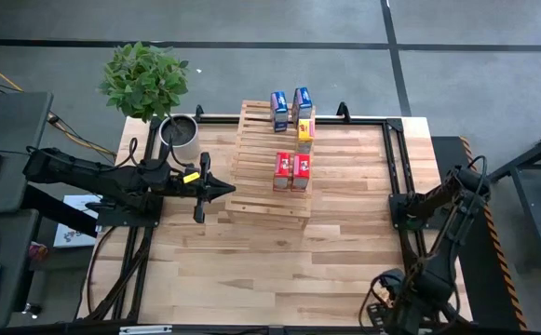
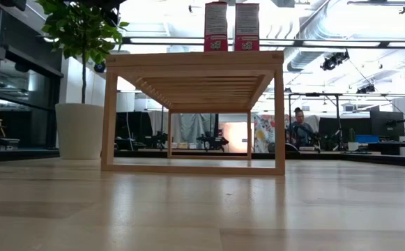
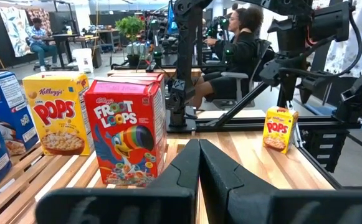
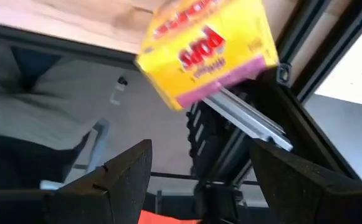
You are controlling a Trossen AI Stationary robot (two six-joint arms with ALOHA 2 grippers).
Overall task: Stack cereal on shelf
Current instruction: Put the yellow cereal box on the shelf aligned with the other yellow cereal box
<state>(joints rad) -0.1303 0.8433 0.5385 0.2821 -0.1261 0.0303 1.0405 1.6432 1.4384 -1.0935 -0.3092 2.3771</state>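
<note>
The pale slatted shelf [image 1: 268,163] stands mid-table. On it stand two red boxes [image 1: 291,171], a yellow box [image 1: 304,131] and two blue boxes [image 1: 290,107]. The left wrist view shows the near red box [image 3: 124,134], the yellow one [image 3: 59,112] and a blue one [image 3: 0,118]. Another yellow box [image 3: 280,127] stands on the tabletop by the right frame rail; it also shows in the right wrist view [image 4: 209,46]. My left gripper [image 1: 223,190] is shut and empty at the shelf's left edge. My right gripper [image 4: 215,180] is open, with the yellow box ahead of its fingers and apart from them.
A potted plant [image 1: 149,84] in a white pot [image 1: 179,133] stands at the table's far left corner. A black frame rail [image 1: 393,167] runs along the table's right side, with my folded right arm [image 1: 438,233] beside it. People sit in the room beyond [image 3: 243,43].
</note>
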